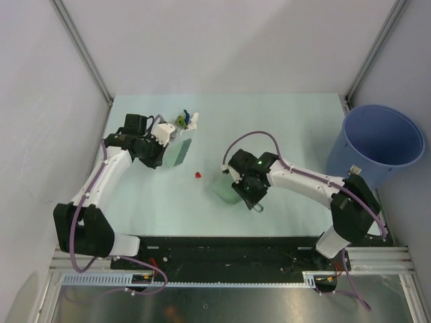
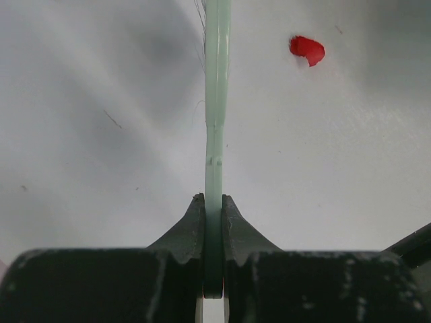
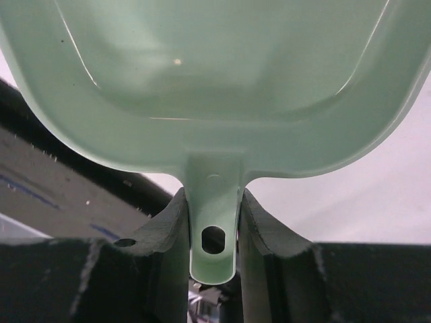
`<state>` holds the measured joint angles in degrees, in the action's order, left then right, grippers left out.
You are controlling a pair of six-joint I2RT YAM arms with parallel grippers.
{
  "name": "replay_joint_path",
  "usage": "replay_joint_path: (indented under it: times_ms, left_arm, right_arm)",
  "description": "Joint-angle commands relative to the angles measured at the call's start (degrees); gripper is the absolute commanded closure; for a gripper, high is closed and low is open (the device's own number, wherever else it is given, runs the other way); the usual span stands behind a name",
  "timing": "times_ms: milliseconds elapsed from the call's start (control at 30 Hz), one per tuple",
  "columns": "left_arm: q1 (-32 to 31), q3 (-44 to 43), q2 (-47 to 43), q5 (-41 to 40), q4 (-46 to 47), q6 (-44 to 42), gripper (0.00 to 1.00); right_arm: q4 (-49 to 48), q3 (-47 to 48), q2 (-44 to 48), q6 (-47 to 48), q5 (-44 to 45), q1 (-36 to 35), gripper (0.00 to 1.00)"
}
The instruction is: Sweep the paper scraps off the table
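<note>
Pinching a thin pale green brush [image 2: 217,101] edge-on in the left gripper [image 2: 214,215], and squeezing the holed handle of the pale green dustpan [image 3: 215,81] in the right gripper [image 3: 213,208], near the middle of the table [image 1: 289,128]. Off to the right, a big round blue bucket [image 1: 384,141], only blue wall showing inside. Lying between brush and dustpan, one red scrap [image 1: 198,175]; bunched just beyond the brush, far left, the other paper scraps [image 1: 185,121], green, dark blue and white.
</note>
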<state>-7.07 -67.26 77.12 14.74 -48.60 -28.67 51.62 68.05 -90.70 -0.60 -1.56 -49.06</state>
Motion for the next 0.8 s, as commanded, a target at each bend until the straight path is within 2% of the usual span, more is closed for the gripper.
replay_joint_path:
  times_ms: [0, 233, 367, 467, 600, 633, 767]
  left_arm:
    - [-0.31, 0.73, 3.29, 0.55, 0.87, 1.24, 1.00]
    - [-2.68, 1.34, 7.25, 1.34, 0.96, 2.74, 1.00]
    - [-6.36, 3.71, 8.22, 2.74, 0.88, 2.65, 1.00]
    - [-7.95, 4.42, 8.57, 7.66, 0.44, 2.91, 1.00]
    - [-9.36, 3.20, 7.70, 18.02, -2.98, 1.34, 1.00]
    - [-9.54, 2.76, 7.34, 22.74, -4.04, 0.98, 1.00]
    - [-9.19, -0.05, 5.50, 25.60, -7.12, 0.01, 1.00]
  right_arm:
    - [7.71, 1.29, -3.87, -3.01, -5.29, -2.27, 1.00]
    - [12.10, 8.83, -15.38, -3.09, -0.99, -2.53, 1.00]
    - [11.93, 14.64, -19.16, -2.56, 1.38, -2.53, 1.00]
    - [11.50, 18.77, -22.41, -2.39, 3.39, -2.62, 1.00]
    - [8.68, 21.50, -25.67, -0.46, 2.62, -2.53, 1.00]
    - [8.24, 22.03, -26.72, -0.37, 2.44, -2.45, 1.00]
    - [5.53, 21.95, -26.29, -0.28, 2.18, -1.83, 1.00]
